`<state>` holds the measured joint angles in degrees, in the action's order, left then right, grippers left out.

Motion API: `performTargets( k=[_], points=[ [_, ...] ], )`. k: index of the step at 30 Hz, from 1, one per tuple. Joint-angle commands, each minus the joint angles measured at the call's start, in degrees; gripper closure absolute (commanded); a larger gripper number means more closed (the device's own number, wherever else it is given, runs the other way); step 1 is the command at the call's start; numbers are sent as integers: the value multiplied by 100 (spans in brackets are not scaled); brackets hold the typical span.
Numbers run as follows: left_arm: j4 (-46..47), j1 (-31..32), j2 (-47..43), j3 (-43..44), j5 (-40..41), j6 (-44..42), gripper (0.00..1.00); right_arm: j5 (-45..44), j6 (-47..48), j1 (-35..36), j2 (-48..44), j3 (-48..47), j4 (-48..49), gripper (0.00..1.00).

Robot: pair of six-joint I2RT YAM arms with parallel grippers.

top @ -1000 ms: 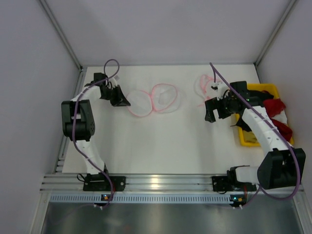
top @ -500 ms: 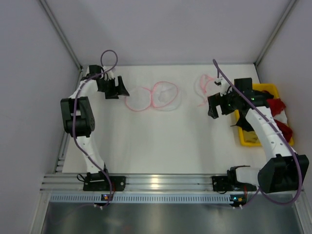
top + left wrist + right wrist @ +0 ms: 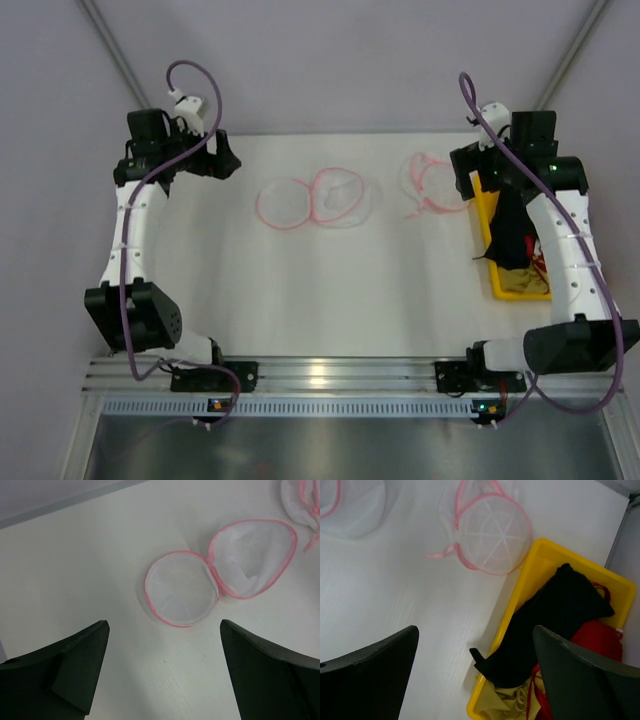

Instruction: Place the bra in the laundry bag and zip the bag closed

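Observation:
The laundry bag (image 3: pixel 315 198) lies unzipped and spread in two round halves at the back middle of the table; in the left wrist view the bag (image 3: pixel 182 590) is empty. The black bra (image 3: pixel 505 235) hangs over the near-left rim of the yellow bin (image 3: pixel 520 292), and the right wrist view shows the bra (image 3: pixel 555 615) with one pointed wing on the table. My left gripper (image 3: pixel 222 160) (image 3: pixel 164 645) stands open, raised at the far left, away from the bag. My right gripper (image 3: pixel 470 165) (image 3: pixel 476 645) is open above the bin's left edge, holding nothing.
A second mesh bag (image 3: pixel 430 180) (image 3: pixel 492 540) with pink trim lies beside the yellow bin (image 3: pixel 520 600). Red garments (image 3: pixel 597 645) and a pale yellow one (image 3: pixel 512 702) lie in the bin. Grey walls close in the table on three sides.
My left gripper has opened, left the bag's left half and pulled back up to the far left corner. The right arm has swung toward the back right, over the bin.

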<state>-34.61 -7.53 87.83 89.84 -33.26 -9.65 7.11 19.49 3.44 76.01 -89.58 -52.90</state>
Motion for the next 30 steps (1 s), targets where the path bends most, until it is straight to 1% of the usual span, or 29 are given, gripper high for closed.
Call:
performTargets(
  k=[1, 2, 3, 4, 6, 7, 9, 10, 13, 14, 16, 19, 23, 30],
  points=[
    [-415, 434, -362, -624, 450, -554, 2, -352, -93, -552, 632, -244, -720, 5],
    [-424, 576, -494, -756, 826, -634, 2, -238, -129, -686, 704, -253, -730, 7],
    [-415, 708, -721, -853, 995, -704, 2, -72, -164, -818, 775, -201, -721, 9],
    [-424, 1127, -828, -1020, 1170, -792, 2, 0, -182, -1097, 897, -148, -686, 13],
    [-476, 1481, -1021, -1083, 1565, -845, 2, 236, -182, -1389, 995, 10, -590, 16],
    [-494, 1804, -1057, -1092, 1655, -819, 2, 307, -165, -1677, 1091, 63, -555, 20],
    [-529, 2061, -1058, -1057, 1796, -723, 2, 439, -164, -1899, 1170, 255, -432, 23],
    [-538, 2228, -1040, -1048, 1805, -601, 2, 466, -156, -2065, 1206, 344, -336, 26],
    [-538, 2431, -917, -1004, 1805, -363, 2, 230, -261, -2207, 1276, 722, 253, 31],
    [-538, 2475, -882, -978, 1814, -319, 2, 151, -287, -2208, 1320, 792, 489, 31],
    [-538, 2607, -794, -942, 1918, -196, 2, -52, -358, -2208, 1521, 925, 684, 34],
    [-538, 2783, -741, -872, 1998, -90, 2, -87, -375, -2251, 1732, 1109, 957, 39],
    [-573, 2827, -724, -881, 2068, -81, 2, -35, -253, -2251, 1856, 1469, 1352, 40],
    [-608, 2827, -706, -942, 2297, -142, 2, -324, -77, -2251, 2120, 2005, 2003, 41]
  ],
)
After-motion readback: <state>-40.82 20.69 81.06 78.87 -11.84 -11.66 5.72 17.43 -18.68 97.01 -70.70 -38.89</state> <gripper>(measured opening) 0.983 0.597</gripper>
